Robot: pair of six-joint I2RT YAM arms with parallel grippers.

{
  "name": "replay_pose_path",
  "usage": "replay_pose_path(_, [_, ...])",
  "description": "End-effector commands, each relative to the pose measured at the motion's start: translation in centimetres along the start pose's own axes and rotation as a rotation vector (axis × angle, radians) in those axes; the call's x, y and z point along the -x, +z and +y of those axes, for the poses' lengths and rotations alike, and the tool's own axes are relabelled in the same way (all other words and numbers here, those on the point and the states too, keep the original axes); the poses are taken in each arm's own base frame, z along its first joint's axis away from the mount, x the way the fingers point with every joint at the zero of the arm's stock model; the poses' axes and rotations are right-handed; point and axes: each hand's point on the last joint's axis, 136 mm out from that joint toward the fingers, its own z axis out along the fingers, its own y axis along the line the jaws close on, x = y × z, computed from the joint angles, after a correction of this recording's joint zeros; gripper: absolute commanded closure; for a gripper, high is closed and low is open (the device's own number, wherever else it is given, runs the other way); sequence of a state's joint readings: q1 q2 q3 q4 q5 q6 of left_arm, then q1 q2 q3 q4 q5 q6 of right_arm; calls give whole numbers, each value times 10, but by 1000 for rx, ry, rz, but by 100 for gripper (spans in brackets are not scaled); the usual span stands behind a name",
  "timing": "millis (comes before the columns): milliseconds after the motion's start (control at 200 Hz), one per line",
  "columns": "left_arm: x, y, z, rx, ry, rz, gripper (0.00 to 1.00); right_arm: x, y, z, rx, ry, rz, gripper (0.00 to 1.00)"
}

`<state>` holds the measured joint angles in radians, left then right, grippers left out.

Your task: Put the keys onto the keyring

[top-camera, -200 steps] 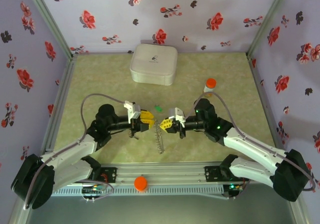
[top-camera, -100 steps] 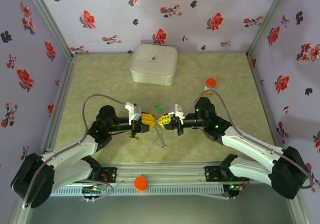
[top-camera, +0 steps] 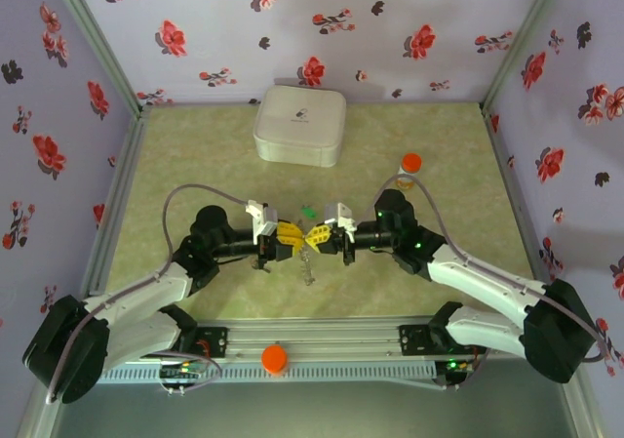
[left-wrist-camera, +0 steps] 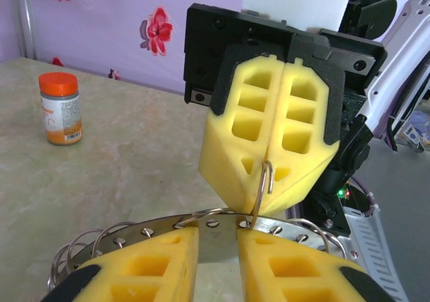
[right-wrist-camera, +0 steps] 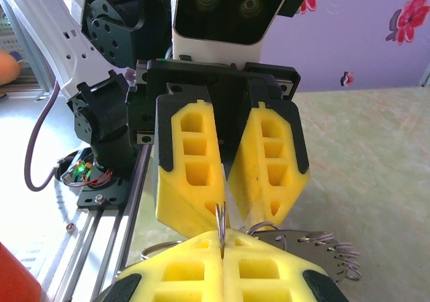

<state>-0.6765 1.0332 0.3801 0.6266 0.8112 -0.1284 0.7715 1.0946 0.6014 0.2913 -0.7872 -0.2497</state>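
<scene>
Though blurred overhead, keyring (left-wrist-camera: 161, 229) crisp, L-wrist cam

The left gripper (top-camera: 294, 236) and right gripper (top-camera: 316, 236) are touching tip to tip at the middle of the table (top-camera: 195, 145), reaching in from 9 and 3 o'clock. The keyring (top-camera: 308, 262) is dangling from where they meet, toward 6 o'clock. The green tab (top-camera: 310, 210) is lying near their 12 o'clock, with the case (top-camera: 299, 126) sitting farther that way. The bottle (top-camera: 409, 168) is standing toward 2 o'clock.
</scene>
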Motion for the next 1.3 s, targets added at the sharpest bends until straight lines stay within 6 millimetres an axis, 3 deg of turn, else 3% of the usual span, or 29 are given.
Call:
replay_pose_path(0, [21,1,-11,-45,79,-58,73,10,4,-3,-14,-19,-13,100])
replay_pose_path(230, [19,-1,-10,-26,96,-56,73,21,-3,-3,-51,-57,-61,100])
replay_pose_path(425, [21,-1,-10,-26,103,-51,73,9,1,-5,-44,-35,-7,100])
replay_pose_path(565, [21,0,-11,-34,95,-50,75,11,3,-7,-41,-30,-6,100])
replay_pose_path(795, [20,1,-10,-35,100,-48,83,8,7,-3,-7,-17,3,100])
replay_pose_path(990, [19,1,-9,-35,103,-39,100,7,10,0,13,-10,2,100])
replay_pose_path(1035, [19,1,-9,-30,111,-32,100,5,10,-1,8,-10,10,100])
replay_pose_path(1065, [18,1,-9,-27,117,-24,100,3,9,-1,2,-12,23,95])
replay_pose_path(1110, [19,0,-8,-18,139,-12,100,-2,7,-4,-20,-16,52,78])
replay_pose_path(1170, [17,-1,-6,4,160,16,100,-13,3,-7,-58,-29,120,68])
replay_pose_path(1295, [10,-4,-4,40,226,134,100,-40,-9,-17,-124,-85,304,64])
